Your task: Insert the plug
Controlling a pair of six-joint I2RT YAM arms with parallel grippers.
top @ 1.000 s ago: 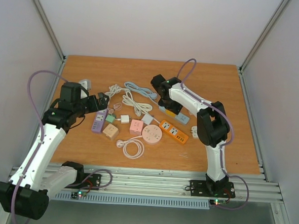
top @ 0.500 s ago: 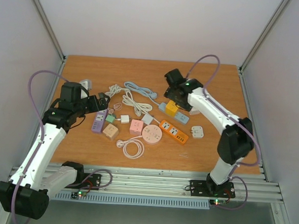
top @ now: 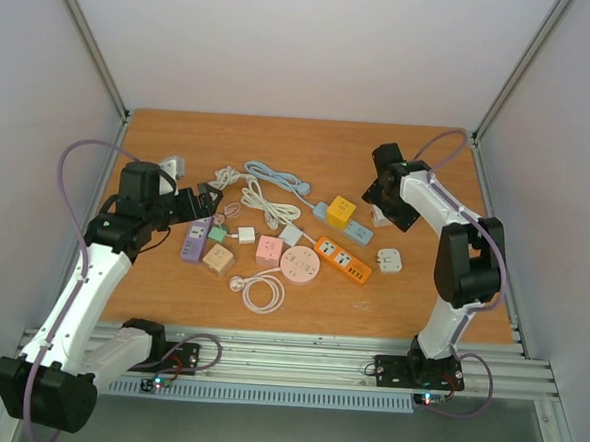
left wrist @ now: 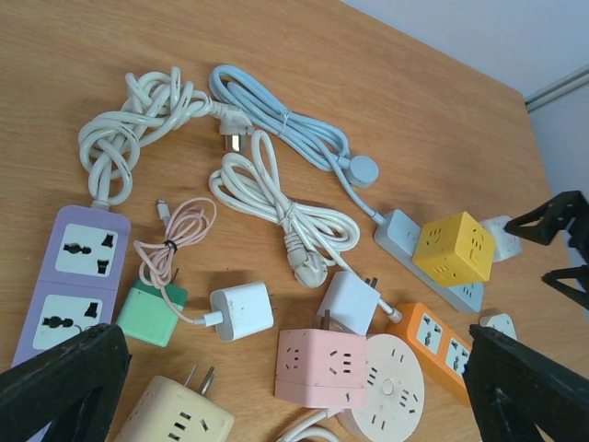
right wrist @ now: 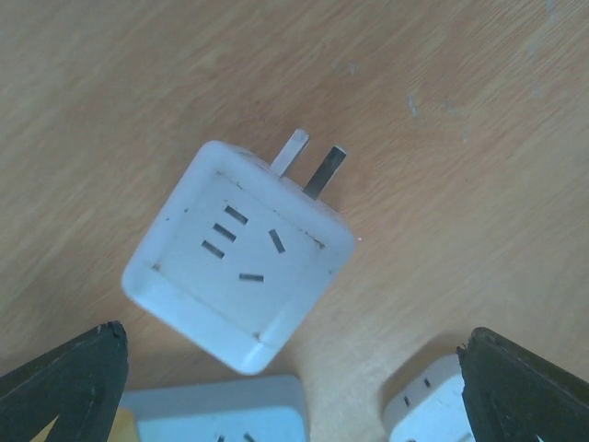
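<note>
Below, a wooden table (top: pixel 310 142) with a scatter of sockets and cables. Right claw (right wrist: pixel 290 336): wide open, empty, above the task's white cube plug (right wrist: pixel 241 253). Plug flat on the wood between the two fingers, socket face up, both flat prongs pointing ahead of the claw. Nearer the wrist, the edge of a blue strip (right wrist: pixel 221 410). Left claw (left wrist: pixel 293 336): likewise wide open and empty, well above a purple strip (left wrist: pixel 69 276) and a small green charger.
</note>
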